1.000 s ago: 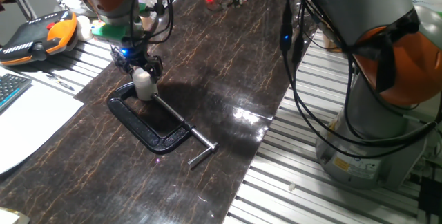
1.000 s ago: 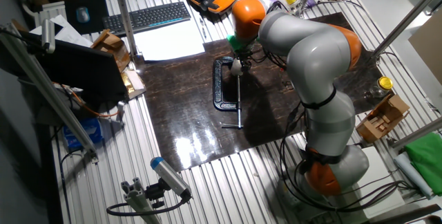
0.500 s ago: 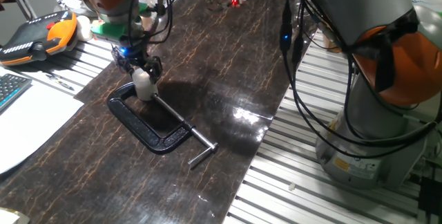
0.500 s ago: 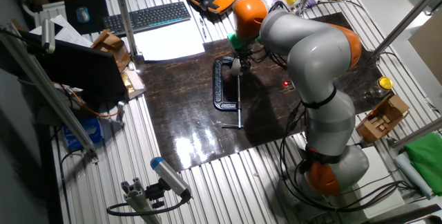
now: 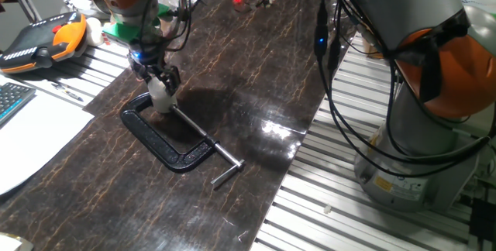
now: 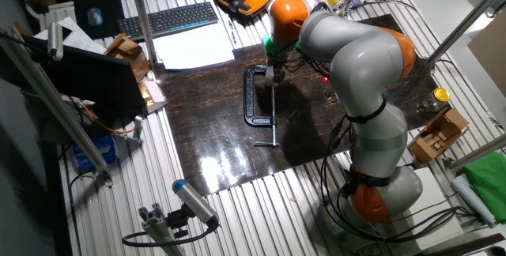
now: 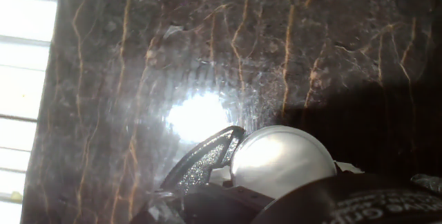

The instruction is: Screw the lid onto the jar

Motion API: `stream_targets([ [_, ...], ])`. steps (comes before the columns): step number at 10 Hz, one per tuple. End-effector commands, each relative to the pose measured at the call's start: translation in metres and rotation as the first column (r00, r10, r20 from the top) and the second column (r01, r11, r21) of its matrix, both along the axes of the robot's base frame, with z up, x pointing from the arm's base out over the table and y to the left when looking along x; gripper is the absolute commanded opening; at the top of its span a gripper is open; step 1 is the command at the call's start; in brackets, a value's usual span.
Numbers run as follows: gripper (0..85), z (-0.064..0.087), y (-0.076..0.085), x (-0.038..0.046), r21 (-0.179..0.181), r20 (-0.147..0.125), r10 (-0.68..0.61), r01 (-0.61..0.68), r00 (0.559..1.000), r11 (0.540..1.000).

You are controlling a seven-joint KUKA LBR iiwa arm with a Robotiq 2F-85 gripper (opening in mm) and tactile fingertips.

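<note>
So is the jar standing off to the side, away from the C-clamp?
No, the jar stands at the clamp's end, touching its black frame, with the gripper right above it.

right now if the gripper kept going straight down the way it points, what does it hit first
The gripper points down at the small whitish jar held in the black C-clamp; its fingers already seem to be at the jar's top, so that comes first. Contact is unclear.

No readable txt, labels, brands or nos. in any view, except part of the lettering on the pincer's body, "…tive Gri…".
</note>
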State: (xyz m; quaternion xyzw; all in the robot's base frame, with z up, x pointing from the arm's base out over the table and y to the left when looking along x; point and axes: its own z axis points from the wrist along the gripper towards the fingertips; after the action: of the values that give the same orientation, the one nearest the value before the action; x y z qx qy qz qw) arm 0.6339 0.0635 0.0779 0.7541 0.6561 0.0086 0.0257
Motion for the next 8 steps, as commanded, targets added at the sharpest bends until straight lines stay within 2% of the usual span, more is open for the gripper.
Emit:
stream_targets([
  [1, 66.7, -0.0001, 0.0001, -0.0001, 0.001, 0.002, -0.013, 0.013, 1.0, 1.0],
  [4, 64.7, -0.0007, 0.0002, 0.0004, 0.017, 0.001, -0.07, 0.07, 0.998, 0.997],
  [8, 62.7, -0.0005, -0.0001, 0.0016, 0.036, -0.017, -0.157, 0.157, 0.987, 0.987],
])
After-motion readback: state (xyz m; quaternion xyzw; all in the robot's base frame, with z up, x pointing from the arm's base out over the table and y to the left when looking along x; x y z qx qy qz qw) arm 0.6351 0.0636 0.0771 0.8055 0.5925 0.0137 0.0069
